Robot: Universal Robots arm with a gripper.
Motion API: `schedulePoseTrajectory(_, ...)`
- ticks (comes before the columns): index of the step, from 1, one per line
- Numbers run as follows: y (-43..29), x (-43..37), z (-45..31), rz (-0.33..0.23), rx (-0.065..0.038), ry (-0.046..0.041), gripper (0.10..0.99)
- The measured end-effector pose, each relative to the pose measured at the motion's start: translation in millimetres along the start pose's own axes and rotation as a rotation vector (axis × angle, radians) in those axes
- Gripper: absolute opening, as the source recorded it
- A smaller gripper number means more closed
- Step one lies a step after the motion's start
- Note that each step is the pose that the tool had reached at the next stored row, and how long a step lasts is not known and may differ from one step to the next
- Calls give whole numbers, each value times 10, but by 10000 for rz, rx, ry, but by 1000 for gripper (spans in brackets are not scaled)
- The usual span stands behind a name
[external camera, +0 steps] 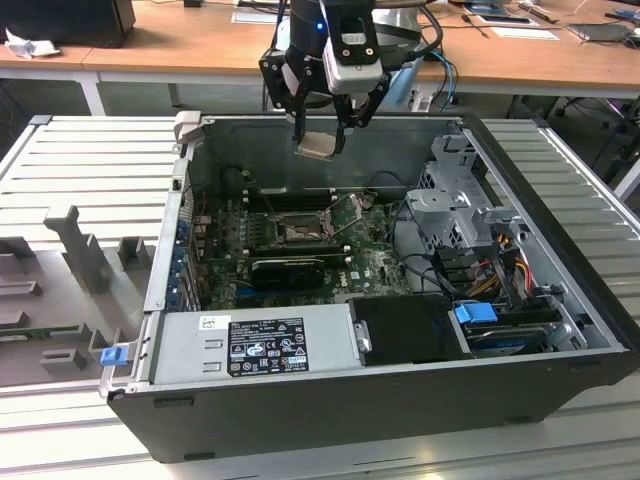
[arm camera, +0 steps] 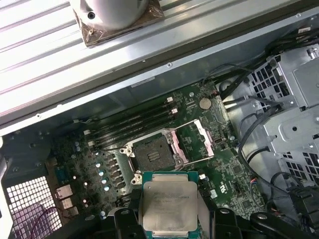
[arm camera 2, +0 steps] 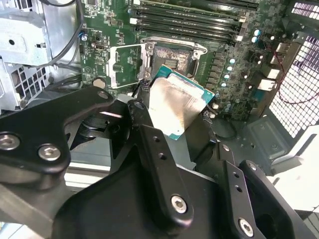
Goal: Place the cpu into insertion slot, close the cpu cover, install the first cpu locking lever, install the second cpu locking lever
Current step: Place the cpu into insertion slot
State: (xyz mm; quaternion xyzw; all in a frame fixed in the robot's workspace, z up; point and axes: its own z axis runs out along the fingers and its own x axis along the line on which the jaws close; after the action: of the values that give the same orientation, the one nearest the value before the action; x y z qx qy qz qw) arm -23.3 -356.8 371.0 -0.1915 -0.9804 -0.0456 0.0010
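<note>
Open PC case sits on the ribbed metal desk. Its green motherboard is exposed, w/ the PSU along the edge nearest the exterior view's camera. Gripper hangs over the case's far wall. Fingers are set wide on the cpu, one on each opposite edge, chip pinched between the tips. Cpu is up in the air, well apart from the insertion slot on the board below. The cpu cover stands flipped open just beside that slot. Chip is square, so no long axis to speak of. In both wrist views its grey metal top faces the cams; in the exterior view it hangs a bit tilted.
</note>
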Motion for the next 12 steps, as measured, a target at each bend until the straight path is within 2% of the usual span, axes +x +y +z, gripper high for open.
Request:
schedulePoseTrajectory(9,0,0,3,804,-15,-72,529)
schedulePoseTrajectory(12,-1,0,6,1444,-26,-130,529)
